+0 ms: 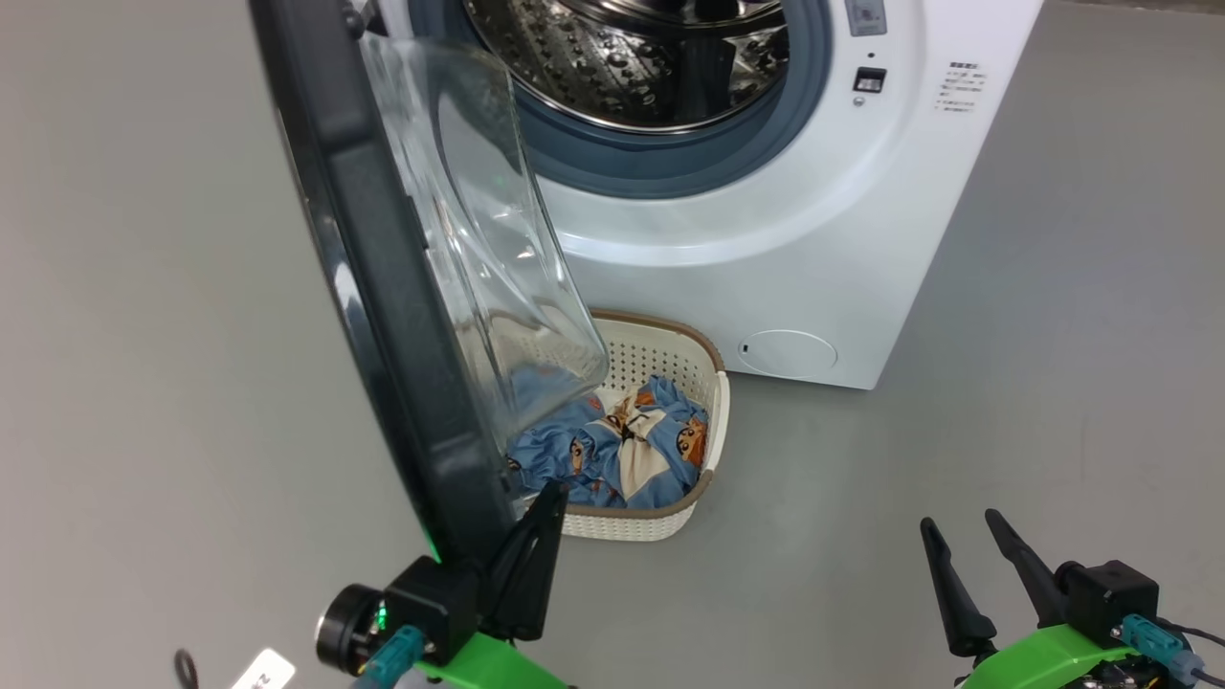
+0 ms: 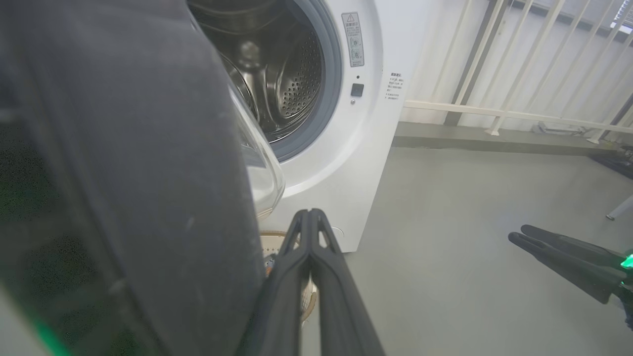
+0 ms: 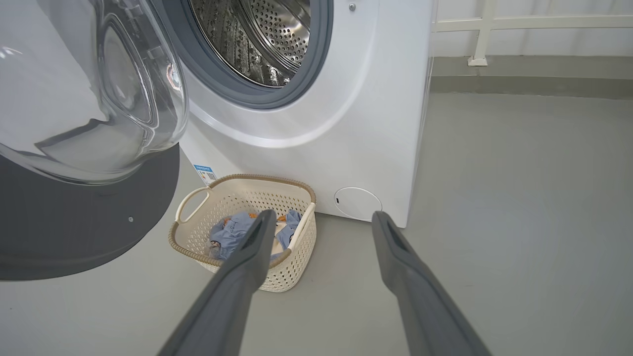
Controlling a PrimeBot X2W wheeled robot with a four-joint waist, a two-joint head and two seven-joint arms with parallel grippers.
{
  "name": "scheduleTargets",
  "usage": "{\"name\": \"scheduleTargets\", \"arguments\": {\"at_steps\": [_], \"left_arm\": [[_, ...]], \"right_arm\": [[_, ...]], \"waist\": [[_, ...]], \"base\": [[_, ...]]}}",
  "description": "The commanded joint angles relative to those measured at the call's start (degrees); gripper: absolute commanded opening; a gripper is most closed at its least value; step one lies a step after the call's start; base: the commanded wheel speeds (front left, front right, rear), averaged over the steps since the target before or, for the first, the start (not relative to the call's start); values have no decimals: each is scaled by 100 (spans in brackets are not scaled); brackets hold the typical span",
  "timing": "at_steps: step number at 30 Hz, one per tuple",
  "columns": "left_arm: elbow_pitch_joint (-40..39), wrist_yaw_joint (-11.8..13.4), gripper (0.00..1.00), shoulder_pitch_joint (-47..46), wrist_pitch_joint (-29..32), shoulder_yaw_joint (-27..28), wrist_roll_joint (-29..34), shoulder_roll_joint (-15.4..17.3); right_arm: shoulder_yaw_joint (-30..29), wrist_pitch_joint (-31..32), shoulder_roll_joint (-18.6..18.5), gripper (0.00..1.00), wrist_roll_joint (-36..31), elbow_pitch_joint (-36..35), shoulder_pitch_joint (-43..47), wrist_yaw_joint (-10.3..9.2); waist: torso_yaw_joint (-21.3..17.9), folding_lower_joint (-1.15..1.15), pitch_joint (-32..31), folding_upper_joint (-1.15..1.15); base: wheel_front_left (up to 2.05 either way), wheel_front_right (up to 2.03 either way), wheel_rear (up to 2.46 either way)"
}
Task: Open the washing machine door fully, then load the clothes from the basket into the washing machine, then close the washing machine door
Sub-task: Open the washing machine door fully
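black-rimmed washing machine door [image 1: 383,287] hangs open by left gripper [image 1: 550,493], fingers together; right gripper [image 1: 958,518] fingers apart.

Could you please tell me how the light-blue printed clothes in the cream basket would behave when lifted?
The light-blue printed clothes lie crumpled, so they will probably droop floppily. They look bunched together, so one pinch might lift several. The perforated cream plastic basket looks light and could shift.
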Motion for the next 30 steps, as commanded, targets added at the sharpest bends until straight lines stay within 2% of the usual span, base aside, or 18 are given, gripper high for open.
{"name": "scheduleTargets", "arguments": {"at_steps": [1,19,30], "left_arm": [[-223,149,0,-78,-1,378,-63,176],[-631,550,0,257,97,840,-175,533],[-281,771,0,451,-197,1641,-464,882]], "right_arm": [[169,-92,-37,100,76,-91,-201,9],[200,-115,-53,100,108,9,-269,9],[316,-119,-118,100,60,-30,-329,9]], "waist": [[63,0,26,0],[528,0,73,0],[819,0,67,0]], "base": [[0,0,0],[0,0,0],[0,0,0]]}}
